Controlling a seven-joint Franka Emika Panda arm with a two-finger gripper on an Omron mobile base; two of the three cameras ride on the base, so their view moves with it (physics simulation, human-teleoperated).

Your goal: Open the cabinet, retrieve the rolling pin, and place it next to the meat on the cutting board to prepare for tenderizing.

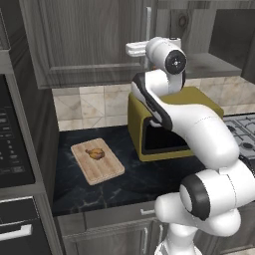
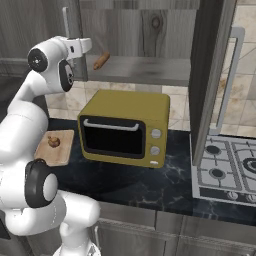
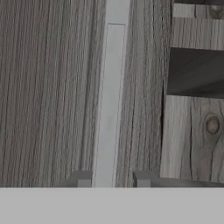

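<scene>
Claw [image 3: 109, 178] fingertips, closest to my hand camera, sit open either side of the silver bar handle [image 3: 108, 105] on the left door of the cabinet [image 3: 48, 87]; I read this as no grip on the handle yet.

From the left base view, working left to right: the cutting board [image 1: 102, 167] lies on the dark tabletop [image 1: 129, 184] with the meat [image 1: 95, 154] on it, then the mustard toaster oven [image 1: 135, 119], then the hob at the far right.

From the right base view, the rolling pin [image 2: 101, 61] rests tilted on the cabinet's grey shelf [image 2: 150, 70], above the toaster oven; the right door [image 2: 210, 75] stands open.

I judge the pin light, rigid and smooth, apt to roll on the shelf, so I would take it across the thick middle barrel, not the narrow handle ends.
</scene>
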